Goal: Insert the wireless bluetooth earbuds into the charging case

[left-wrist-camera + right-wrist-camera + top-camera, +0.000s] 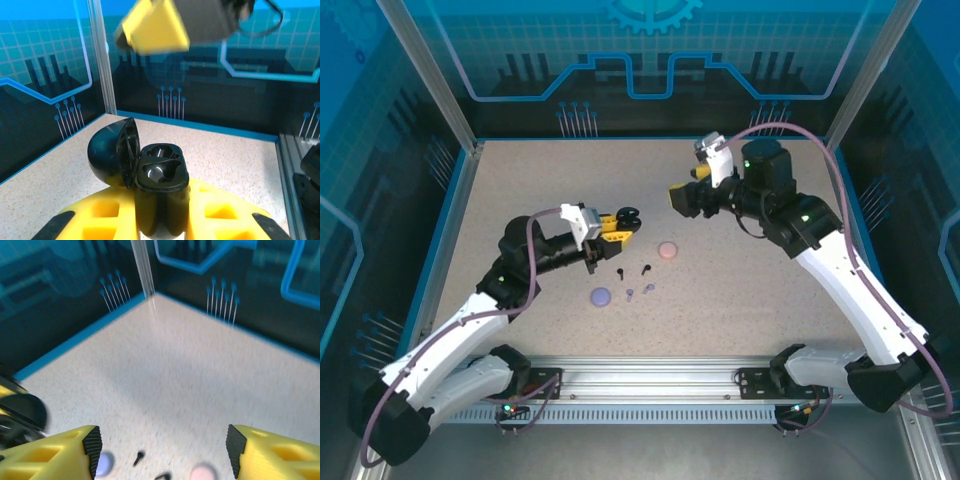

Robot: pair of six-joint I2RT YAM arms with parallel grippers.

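the left fingers (100,220) pinch the black charging case (161,190) upright, its lid (112,152) flipped open. the right fingers (260,450), spread wide, hover over the tabletop (190,370). they should probably descend squarely and close gently on the black earbud (138,457), which lies between them, lower down.

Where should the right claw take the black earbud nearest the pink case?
Probably from straight above, right claw closing across the bud's head rather than its thin stem. The black earbud lies flat on the table, apart from the pink case and the other black earbud, so there is room either side. Stem direction is too small to tell.
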